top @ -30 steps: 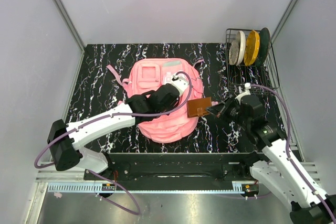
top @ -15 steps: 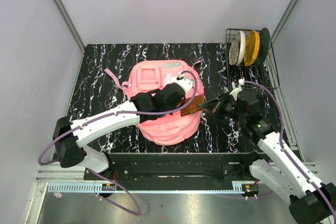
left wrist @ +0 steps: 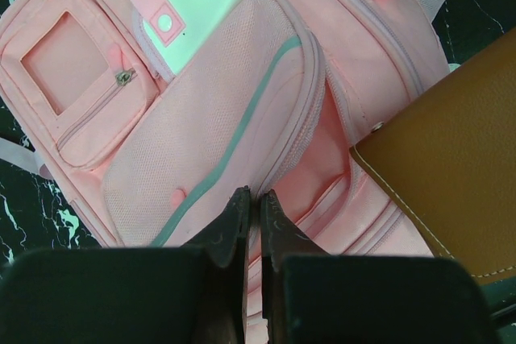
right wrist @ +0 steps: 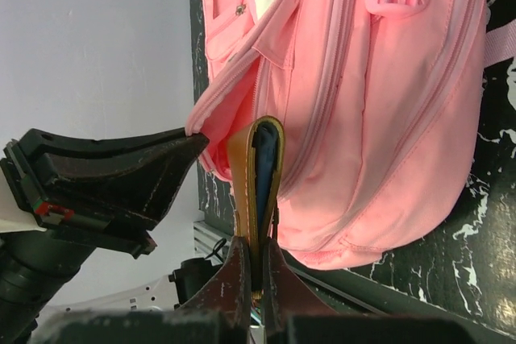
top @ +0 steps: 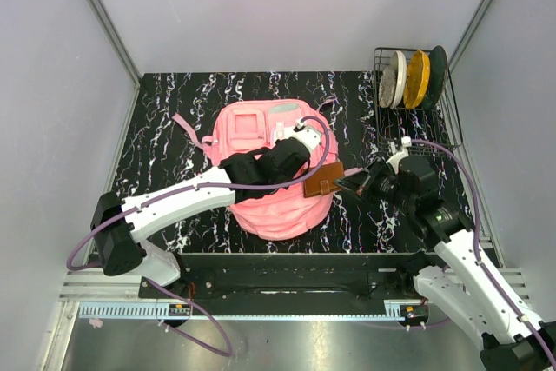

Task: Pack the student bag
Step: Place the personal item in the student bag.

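Note:
The pink student bag point(top: 252, 128) lies flat in the middle of the table, front pockets up. My left gripper point(top: 304, 152) is shut on the edge of the bag's mint-trimmed pocket opening point(left wrist: 302, 78), pinching the pink fabric between its tips point(left wrist: 258, 199). Just right of the bag, my right gripper point(top: 352, 182) is shut on a brown leather wallet point(top: 323, 182) with a blue inside. It holds the wallet edge-on point(right wrist: 256, 175), whose far end sits at the bag's side point(right wrist: 387, 118), beside the raised opening. The wallet's flat brown face point(left wrist: 451, 175) shows at the right of the left wrist view.
A wire dish rack point(top: 452, 119) with white, yellow and dark green plates stands at the back right corner. The black marbled tabletop point(top: 165, 119) is walled in by grey panels on the left, right and rear. A pink strap point(top: 187, 121) trails off the bag's left side.
My right gripper still holds the brown wallet where it overlaps the bag's right side. My left gripper, still holding the pocket edge, has shifted slightly to the right.

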Available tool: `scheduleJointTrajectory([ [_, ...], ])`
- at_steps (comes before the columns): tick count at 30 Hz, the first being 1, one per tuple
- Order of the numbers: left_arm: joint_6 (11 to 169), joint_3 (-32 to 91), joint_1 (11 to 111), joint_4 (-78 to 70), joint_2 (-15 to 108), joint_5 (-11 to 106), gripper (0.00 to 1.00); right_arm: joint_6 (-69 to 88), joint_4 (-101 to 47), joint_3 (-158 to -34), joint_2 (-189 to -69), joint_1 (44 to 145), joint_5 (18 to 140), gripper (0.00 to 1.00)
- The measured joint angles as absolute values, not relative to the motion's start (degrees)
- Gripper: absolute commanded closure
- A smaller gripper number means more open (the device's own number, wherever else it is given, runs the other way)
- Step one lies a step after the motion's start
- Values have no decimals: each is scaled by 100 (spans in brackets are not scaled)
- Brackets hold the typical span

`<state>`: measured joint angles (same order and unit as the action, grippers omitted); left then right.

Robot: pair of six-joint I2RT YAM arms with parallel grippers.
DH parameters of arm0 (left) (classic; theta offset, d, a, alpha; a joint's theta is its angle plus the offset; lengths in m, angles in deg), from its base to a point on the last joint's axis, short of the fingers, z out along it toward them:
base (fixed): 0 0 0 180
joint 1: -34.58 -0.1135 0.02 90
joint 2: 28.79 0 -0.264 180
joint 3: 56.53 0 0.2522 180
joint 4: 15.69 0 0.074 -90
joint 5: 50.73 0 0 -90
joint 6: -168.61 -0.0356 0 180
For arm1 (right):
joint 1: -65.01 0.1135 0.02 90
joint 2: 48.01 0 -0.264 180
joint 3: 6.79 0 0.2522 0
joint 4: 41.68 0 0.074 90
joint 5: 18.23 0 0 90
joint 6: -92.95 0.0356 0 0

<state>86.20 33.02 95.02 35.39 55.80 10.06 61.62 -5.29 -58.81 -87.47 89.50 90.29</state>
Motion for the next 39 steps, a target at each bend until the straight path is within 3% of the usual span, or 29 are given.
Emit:
scheduleJointTrajectory([
  [19,8618,3302,9526,3301,5801,991,100,6016,-653,-5881,-8817,8967,9342,100],
  [27,8629,3302,9526,3288,5801,1063,100,6049,-1204,-5831,-9510,8967,9504,100],
  [32,8708,3302,9524,3214,5779,1133,100,6092,-1792,-5955,-10559,9048,9545,100],
  [39,8749,3302,9524,3192,5707,1185,100,6368,-2336,-5918,-10832,9321,9532,100],
])
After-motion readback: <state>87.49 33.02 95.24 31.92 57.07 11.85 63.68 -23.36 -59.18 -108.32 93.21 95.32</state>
